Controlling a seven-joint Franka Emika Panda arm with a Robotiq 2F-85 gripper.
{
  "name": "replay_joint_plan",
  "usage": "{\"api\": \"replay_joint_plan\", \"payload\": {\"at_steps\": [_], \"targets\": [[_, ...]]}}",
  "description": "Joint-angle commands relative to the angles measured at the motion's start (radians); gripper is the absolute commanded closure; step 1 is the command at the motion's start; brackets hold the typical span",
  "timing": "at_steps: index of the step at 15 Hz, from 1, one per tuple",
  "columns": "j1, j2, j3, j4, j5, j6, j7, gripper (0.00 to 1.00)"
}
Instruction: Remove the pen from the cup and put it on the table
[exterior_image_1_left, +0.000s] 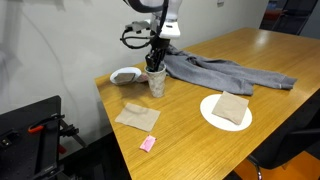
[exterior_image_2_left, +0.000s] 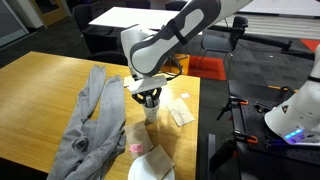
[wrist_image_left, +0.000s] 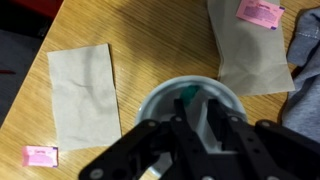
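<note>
Wrist view puts us right at the mouth of the cup (wrist_image_left: 215, 84), and there's the pen (wrist_image_left: 187, 97), a sliver of green down inside against the pale wall, so the main job is not yet done. The gripper (wrist_image_left: 195, 118) reaches just inside the rim, its jaws parted a moderate way with the cup's interior showing between them, and as far as these pictures tell it has hold of nothing. In both exterior views the arm stands upright over the cup (exterior_image_1_left: 157, 83), claw (exterior_image_1_left: 155, 63) low at the rim, the cup standing upright on the table (exterior_image_1_left: 200, 140) just beside a white bowl (exterior_image_1_left: 127, 75) and near a grey cloth (exterior_image_1_left: 215, 72). So the approach and lining-up look finished. What is left, by my reading, is nearly everything that counts: close on that thin green stick, lift it clear without tipping the cup, then lay it on bare wood. There's open tabletop between the napkin (exterior_image_1_left: 137, 118) and the plate (exterior_image_1_left: 210, 118) for that.
</note>
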Motion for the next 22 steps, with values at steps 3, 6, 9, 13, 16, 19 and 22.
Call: {"api": "replay_joint_plan", "payload": {"at_steps": [3, 6, 9, 13, 16, 19, 22], "targets": [[-0.011, 0.017, 0.012, 0.037, 0.016, -0.053, -0.026, 0.67], [-0.014, 0.025, 0.015, 0.044, 0.021, -0.072, -0.032, 0.68], [-0.017, 0.035, 0.018, 0.057, 0.027, -0.091, -0.038, 0.68], [-0.020, 0.042, 0.020, 0.072, 0.029, -0.110, -0.043, 0.72], [-0.022, 0.044, 0.022, 0.077, 0.035, -0.122, -0.056, 1.00], [-0.024, 0.041, 0.021, 0.074, 0.038, -0.122, -0.068, 0.96], [-0.023, 0.027, 0.017, 0.063, 0.038, -0.119, -0.066, 0.96]]}}
